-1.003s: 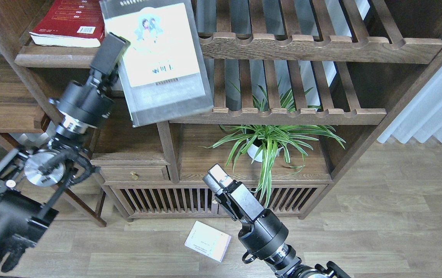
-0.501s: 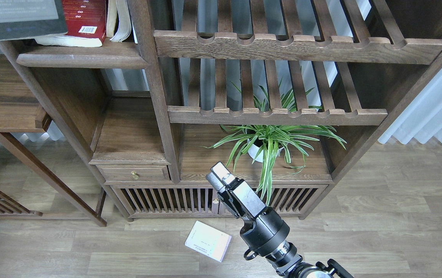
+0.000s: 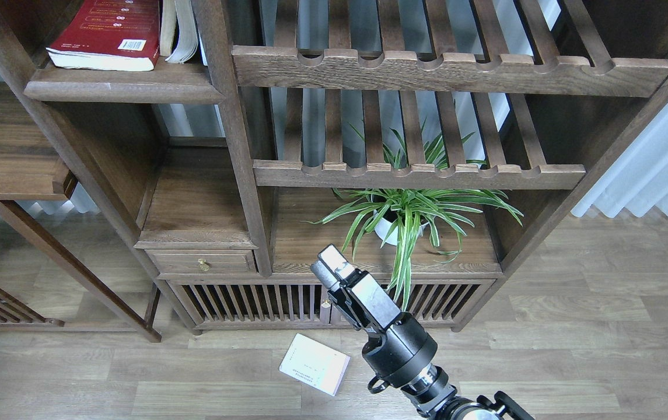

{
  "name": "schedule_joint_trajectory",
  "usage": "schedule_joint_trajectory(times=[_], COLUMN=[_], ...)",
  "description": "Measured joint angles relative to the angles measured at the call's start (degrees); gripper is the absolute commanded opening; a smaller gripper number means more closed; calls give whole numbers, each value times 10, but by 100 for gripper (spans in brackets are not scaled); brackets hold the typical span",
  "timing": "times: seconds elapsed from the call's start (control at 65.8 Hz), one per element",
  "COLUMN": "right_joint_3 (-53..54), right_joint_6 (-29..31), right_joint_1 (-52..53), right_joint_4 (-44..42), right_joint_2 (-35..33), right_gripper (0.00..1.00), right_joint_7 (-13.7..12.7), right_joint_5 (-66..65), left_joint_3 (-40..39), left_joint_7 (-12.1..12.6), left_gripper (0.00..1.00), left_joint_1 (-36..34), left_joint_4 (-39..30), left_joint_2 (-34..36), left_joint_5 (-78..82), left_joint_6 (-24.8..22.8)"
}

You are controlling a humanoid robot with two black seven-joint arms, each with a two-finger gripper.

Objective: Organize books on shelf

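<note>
A red paperback (image 3: 109,32) lies flat on the dark-brown shelf board (image 3: 118,90) at the top left. An open-paged book (image 3: 179,29) stands upright against its right side. A thin white-lavender paperback (image 3: 314,363) lies on the floor in front of the bookcase. My right gripper (image 3: 331,265) hangs above the floor, up and to the right of that paperback, empty; its fingers overlap in this view and show no gap. The thick yellow-green and grey volume and my left arm are out of view.
Two slatted racks with notched front rails (image 3: 415,175) fill the bookcase's right side. A potted spider plant (image 3: 406,213) stands on the board below them, just behind my right gripper. A small drawer (image 3: 202,262) and a low side table (image 3: 7,175) are at the left.
My left arm, which held the thick grey volume by the shelf, swung up and left and has left the view with the book. The right arm has barely moved.
</note>
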Motion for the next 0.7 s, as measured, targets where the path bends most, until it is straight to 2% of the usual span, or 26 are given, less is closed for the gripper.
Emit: schedule_joint_trajectory(times=[0.213,0.577,0.653,0.699], right_joint_3=[-1,-3,-3,-3], right_joint_6=[0,0,0,0], right_joint_1=[0,0,0,0], right_joint_4=[1,1,1,1], right_joint_2=[0,0,0,0], right_gripper=[94,94,94,94], right_joint_7=[0,0,0,1], right_joint_5=[0,-1,-1,-1], left_joint_3=[23,49,57,61], left_joint_7=[-1,-10,-12,-13], left_gripper=[2,5,11,23], left_joint_1=[-46,-66,-67,-69], left_joint_4=[64,105,114,120], left_joint_2=[-41,-71,-86,-97], left_joint_5=[18,20,20,20], left_joint_6=[0,0,0,0])
